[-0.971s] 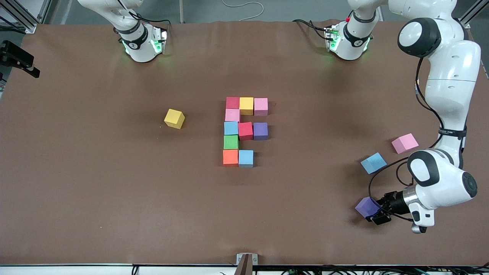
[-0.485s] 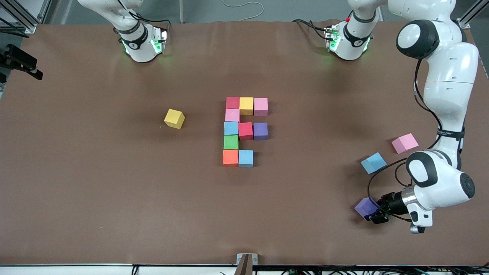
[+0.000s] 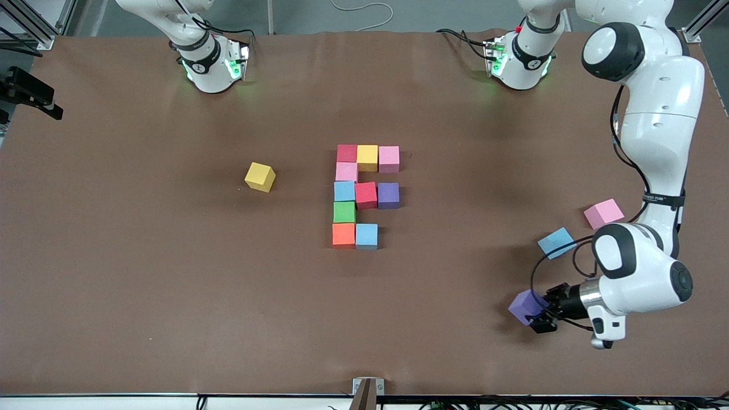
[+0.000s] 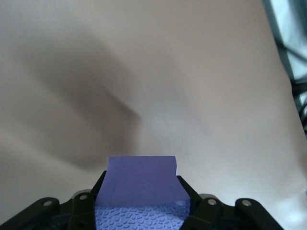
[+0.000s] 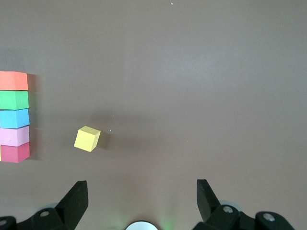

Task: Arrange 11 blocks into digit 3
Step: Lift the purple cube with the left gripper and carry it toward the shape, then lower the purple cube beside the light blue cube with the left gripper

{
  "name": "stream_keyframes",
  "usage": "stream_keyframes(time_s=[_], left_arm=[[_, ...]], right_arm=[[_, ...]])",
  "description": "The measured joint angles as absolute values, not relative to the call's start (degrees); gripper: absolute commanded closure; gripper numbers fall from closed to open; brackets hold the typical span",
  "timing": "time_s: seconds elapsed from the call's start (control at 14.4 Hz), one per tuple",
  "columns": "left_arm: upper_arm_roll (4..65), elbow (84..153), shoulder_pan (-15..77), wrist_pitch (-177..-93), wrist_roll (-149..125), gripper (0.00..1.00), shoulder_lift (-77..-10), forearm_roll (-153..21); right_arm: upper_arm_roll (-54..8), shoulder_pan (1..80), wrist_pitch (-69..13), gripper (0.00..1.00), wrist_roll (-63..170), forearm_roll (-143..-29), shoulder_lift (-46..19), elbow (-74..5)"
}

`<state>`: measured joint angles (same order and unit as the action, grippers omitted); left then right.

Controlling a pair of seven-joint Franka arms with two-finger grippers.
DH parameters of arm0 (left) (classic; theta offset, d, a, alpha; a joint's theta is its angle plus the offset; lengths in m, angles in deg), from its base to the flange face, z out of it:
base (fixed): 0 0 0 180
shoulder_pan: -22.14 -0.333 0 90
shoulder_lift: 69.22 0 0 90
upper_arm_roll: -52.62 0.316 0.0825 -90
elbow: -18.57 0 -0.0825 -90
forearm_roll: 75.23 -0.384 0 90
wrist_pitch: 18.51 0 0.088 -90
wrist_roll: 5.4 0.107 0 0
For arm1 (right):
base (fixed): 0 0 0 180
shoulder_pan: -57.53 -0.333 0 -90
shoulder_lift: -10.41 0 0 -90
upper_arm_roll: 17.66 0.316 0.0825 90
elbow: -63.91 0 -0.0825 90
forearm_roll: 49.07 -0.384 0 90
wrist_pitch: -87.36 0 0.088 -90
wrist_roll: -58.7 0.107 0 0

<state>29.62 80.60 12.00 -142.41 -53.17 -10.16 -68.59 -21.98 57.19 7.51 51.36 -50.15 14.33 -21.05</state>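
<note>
left gripper: fingers clamping the purple block, low over the table at the left arm's end, near the front camera.
left wrist view: showing that purple block filling the gap between the fingers; front view is giving only its outer faces.
loose blocks: blue block and pink block sitting farther back, both turned askew.
digit: ten blocks lying mid-table, edges square to the table.
yellow block: sitting alone toward the right arm's end, rotated.
right gripper: waiting, fingers spread wide, nothing held.
surface: brown mat.
</note>
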Motion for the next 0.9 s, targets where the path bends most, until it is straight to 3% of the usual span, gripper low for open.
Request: stream_keyframes(time_s=[0.42, 0.9], left_arm=[[30.08, 82.15, 21.87, -139.8, -80.99, 0.77, -11.5, -72.74], [29.96, 89.19, 30.61, -139.84, -119.15, 0.77, -16.16, -85.44]], right_arm=[[-21.98, 57.19, 7.31, 0.0, 51.36, -50.14, 14.33, -21.06], [-21.99, 57.19, 7.51, 0.0, 51.36, -50.14, 14.33, -21.41]])
